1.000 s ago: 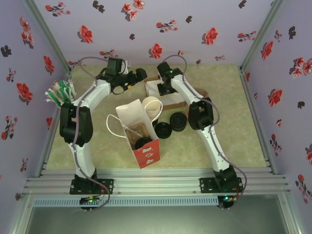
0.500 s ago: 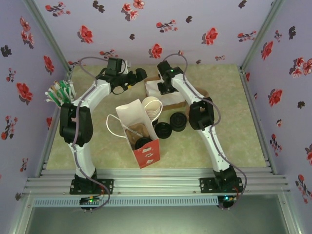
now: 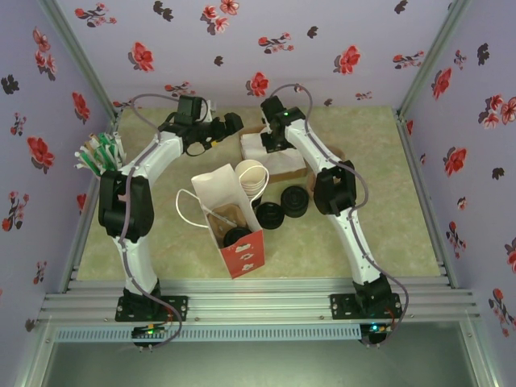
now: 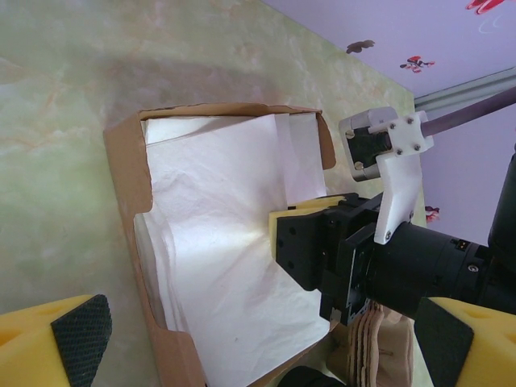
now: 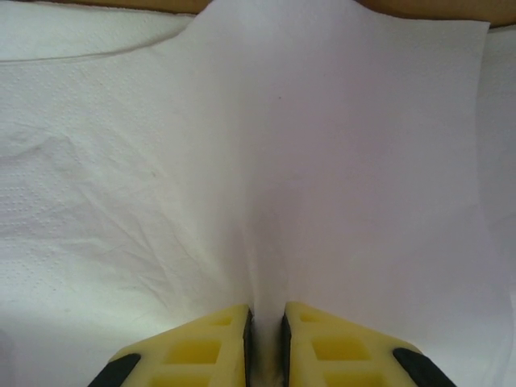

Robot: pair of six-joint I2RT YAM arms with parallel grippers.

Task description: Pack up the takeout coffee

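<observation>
The green worktop [image 3: 379, 201] carries an open white paper bag [image 3: 218, 193] with a red base, near the middle. Inside its mouth there is a dark round thing; I judge it is the takeout coffee [image 3: 237, 235] with its lid on. Beyond the bag, farther from the arm bases, is a low cardboard box [image 4: 125, 169] holding white napkins. The right jaws reach down into this box and are closing on 1 raised fold of the top napkin [image 5: 258, 161]. The left jaws hang wide apart just beside the box and hold nothing.

The step in hand seems to be taking a napkin for the bag. To do it well, the lift should go straight up and slowly, so that only 1 sheet comes and the box does not rise with it. The napkin should then be carried over the bag mouth before it is released, without knocking the cup.
</observation>
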